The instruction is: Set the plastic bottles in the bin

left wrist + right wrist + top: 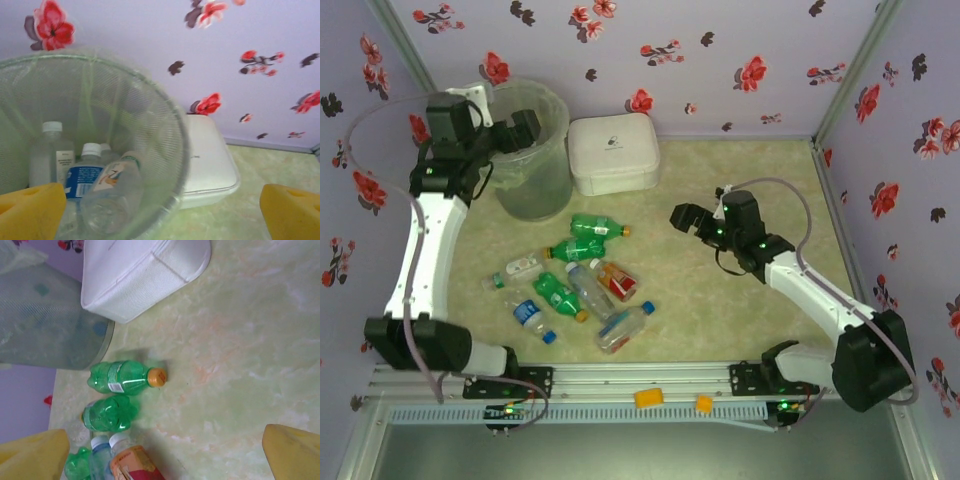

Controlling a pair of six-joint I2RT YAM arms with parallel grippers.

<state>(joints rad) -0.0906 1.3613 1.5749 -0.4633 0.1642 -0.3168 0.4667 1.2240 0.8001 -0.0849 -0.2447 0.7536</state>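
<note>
Eight or so bottles (560,294) lie bunched on the desk (740,310), left of centre toward the near edge, with the right fingers (688,218) spread and empty to their right. At the far-left corner the left fingers (520,132) gape empty above the bin (560,150), which has several bottles inside. A drop looks done, so the next move is to reach down and clench on a loose bottle.

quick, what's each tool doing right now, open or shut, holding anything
left tool: open, holding nothing, at the bin
right tool: open, holding nothing
</note>
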